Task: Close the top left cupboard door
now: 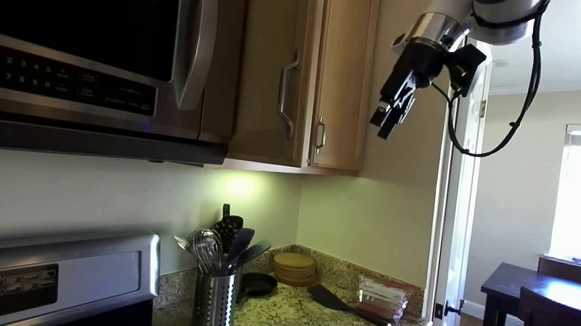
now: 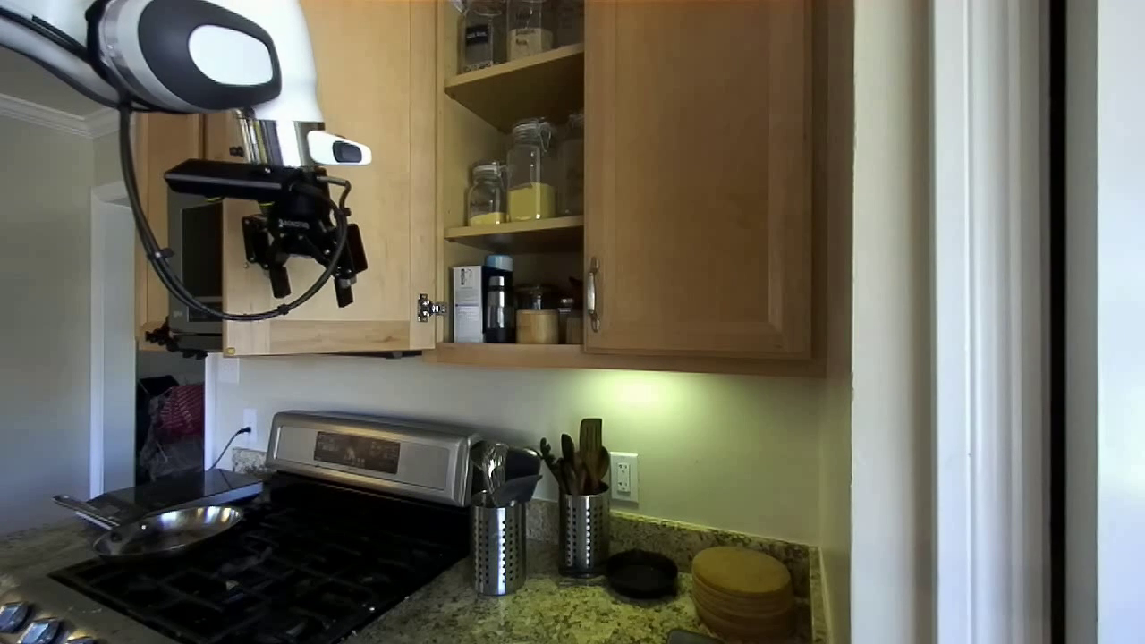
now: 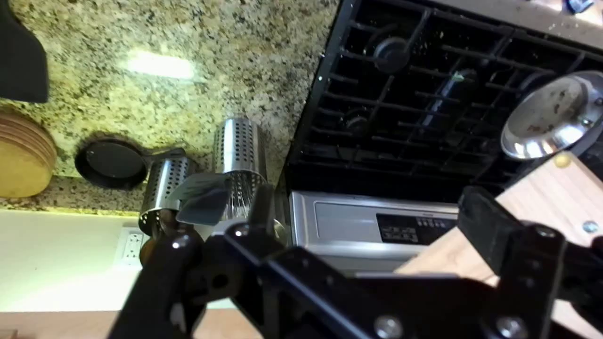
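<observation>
The top left cupboard door stands swung open. In an exterior view its light-brown inner face (image 2: 380, 179) and hinge show, and the arm covers part of it. In an exterior view its outer face (image 1: 265, 72) shows, with the silver bar handle near its right edge. The wrist view shows its lower corner (image 3: 549, 188), partly behind a finger. My gripper (image 2: 311, 291) is open and empty, in front of the inner face in that exterior view. It also shows apart from the door in an exterior view (image 1: 382, 125). Its spread fingers show in the wrist view (image 3: 370, 207).
The matching right door (image 2: 698, 179) is shut, with jars on shelves (image 2: 514, 231) left of it. A microwave (image 1: 195, 43) sits left of the open door. Below are the stove (image 2: 268, 546), steel utensil holders (image 2: 499, 550), wooden discs (image 2: 742, 595) and a pan (image 2: 170, 532).
</observation>
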`<state>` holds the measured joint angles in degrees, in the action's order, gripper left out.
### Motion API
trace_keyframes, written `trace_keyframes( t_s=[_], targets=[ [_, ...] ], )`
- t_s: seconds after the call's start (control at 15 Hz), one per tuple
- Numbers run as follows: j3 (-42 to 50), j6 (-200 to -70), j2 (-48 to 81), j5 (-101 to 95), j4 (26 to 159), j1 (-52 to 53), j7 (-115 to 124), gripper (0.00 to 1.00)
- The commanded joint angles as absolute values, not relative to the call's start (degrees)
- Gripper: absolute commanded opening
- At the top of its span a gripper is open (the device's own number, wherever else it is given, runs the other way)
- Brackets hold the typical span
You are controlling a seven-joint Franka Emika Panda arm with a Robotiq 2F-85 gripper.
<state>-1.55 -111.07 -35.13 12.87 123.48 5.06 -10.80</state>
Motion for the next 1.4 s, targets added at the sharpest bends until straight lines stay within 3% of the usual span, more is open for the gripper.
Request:
trace_keyframes(
  t_s=[0.0, 0.4, 1.33],
  targets=[
    [-2.1, -118.2, -34.6, 17.0, 123.8, 7.2, -7.9, 1.00],
    [-2.4, -124.4, -33.8, 20.1, 122.0, 11.7, -11.6, 1.00],
    [-6.3, -122.0, -33.2, 20.5, 114.0, 17.7, -11.5, 1.00]
  ],
)
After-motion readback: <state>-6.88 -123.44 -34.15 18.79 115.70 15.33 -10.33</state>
